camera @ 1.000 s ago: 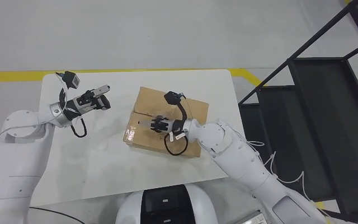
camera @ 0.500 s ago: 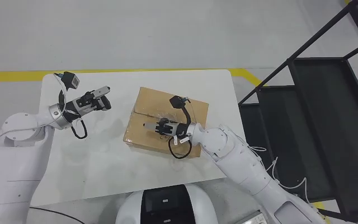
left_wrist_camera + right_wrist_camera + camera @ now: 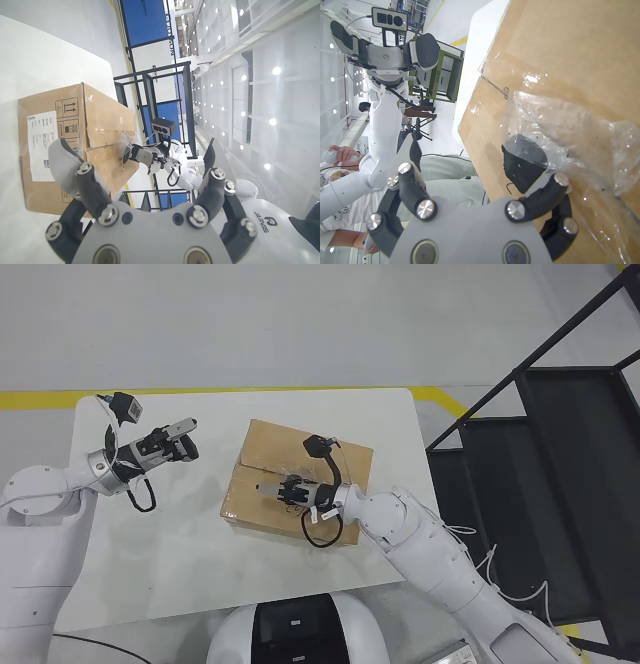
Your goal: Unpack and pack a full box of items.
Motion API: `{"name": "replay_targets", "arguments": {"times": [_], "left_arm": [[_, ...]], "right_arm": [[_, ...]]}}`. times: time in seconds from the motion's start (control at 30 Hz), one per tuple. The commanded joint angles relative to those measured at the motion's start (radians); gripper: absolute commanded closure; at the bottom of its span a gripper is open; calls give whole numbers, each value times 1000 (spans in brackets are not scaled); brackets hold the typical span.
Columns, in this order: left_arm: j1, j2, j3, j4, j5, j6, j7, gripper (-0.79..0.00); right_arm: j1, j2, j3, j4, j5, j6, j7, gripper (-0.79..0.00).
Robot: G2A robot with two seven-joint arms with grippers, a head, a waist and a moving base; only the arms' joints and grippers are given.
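The right gripper (image 3: 466, 142) sits low over the near half of the cardboard box (image 3: 275, 444). Its claw is spread wide and clamps nothing. One black pad (image 3: 525, 162) lies against the box top, tucked under a crumpled strip of clear tape (image 3: 570, 130) that has lifted off the centre seam. The other finger hangs in the air above the box. The box stands closed on the white table (image 3: 200, 554), about mid-table and turned a little askew, with a white label on its side wall. Off to the left of the box and well apart from it, the left gripper (image 3: 187, 436) hovers above the table with its claw apart and empty, pointing toward the box. Beyond the table's far edge a yellow floor line (image 3: 250, 392) runs across, and a black shelf rack stands to the right.
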Motion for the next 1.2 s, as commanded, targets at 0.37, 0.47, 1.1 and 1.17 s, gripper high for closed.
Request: {"name": "replay_targets", "arguments": {"times": [0.37,0.47,1.1,1.17], "left_arm": [[0,0,0,0,0,0,0,-785],[0,0,0,0,0,0,0,-785],[0,0,0,0,0,0,0,-785],[0,0,0,0,0,0,0,-785]], "right_arm": [[-12,-13,28,-69,141,55,-84,-785],[1,-20,17,-49,164,85,-97,-785],[243,-137,-182,271,329,-13,-185,-785],[250,-142,-183,291,334,-32,-181,-785]]}}
